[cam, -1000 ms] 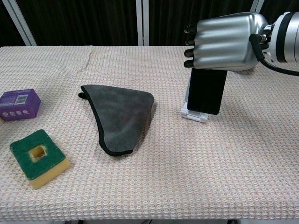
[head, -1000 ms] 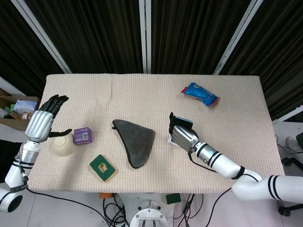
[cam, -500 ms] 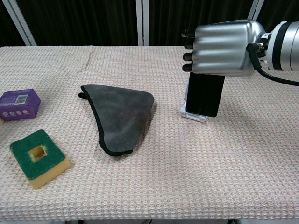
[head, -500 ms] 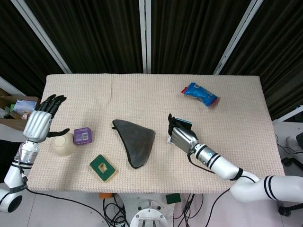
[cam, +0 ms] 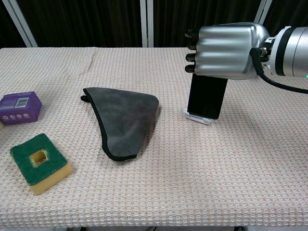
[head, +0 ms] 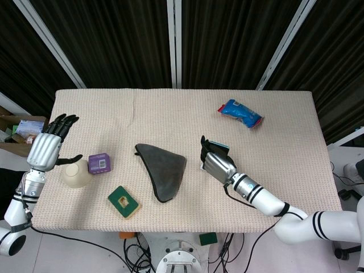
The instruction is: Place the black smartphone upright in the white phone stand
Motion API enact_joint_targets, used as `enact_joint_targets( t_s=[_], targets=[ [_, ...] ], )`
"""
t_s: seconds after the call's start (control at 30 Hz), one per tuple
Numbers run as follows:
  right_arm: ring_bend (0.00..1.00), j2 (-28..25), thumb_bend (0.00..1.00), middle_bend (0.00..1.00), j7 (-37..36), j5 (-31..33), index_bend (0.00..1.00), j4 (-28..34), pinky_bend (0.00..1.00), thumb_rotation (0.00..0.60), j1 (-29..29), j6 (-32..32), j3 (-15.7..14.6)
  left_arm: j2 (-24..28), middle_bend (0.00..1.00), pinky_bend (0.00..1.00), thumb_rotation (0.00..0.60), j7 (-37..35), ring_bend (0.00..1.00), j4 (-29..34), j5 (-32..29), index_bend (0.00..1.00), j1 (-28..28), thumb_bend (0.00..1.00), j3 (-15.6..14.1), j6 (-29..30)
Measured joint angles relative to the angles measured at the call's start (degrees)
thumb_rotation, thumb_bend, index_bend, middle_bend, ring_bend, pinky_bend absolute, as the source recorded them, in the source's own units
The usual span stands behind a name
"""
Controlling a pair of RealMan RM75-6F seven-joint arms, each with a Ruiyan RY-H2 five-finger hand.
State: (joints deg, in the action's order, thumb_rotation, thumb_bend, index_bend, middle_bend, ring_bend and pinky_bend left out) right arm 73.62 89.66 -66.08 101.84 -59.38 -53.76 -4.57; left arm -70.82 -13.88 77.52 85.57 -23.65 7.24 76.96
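Note:
The black smartphone stands upright with its lower edge in the white phone stand, right of the table's middle. My right hand grips the phone's upper part from above and hides it. In the head view the same right hand covers most of the phone, and only a sliver of the stand shows. My left hand is open, fingers spread, at the table's left edge, holding nothing.
A dark grey cloth lies left of the stand. A green and yellow sponge, a purple box and a cream bowl sit on the left. A blue snack packet lies at the back right.
My right hand, the phone and the stand have shifted slightly to the left. The left hand has barely moved.

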Motion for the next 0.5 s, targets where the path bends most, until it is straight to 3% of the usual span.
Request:
enact_joint_targets(
  t_s=[0.5],
  targets=[
    [0.47,0.8,0.62,0.52,-0.5,0.2,0.76,-0.6,0.15,0.6,-0.3,-1.3,0.1,0.5,0.09,0.18,0.598,-1.9,0.06,0.0,0.1,0.11,0.0,0.07,0.1,-0.3]
  ],
)
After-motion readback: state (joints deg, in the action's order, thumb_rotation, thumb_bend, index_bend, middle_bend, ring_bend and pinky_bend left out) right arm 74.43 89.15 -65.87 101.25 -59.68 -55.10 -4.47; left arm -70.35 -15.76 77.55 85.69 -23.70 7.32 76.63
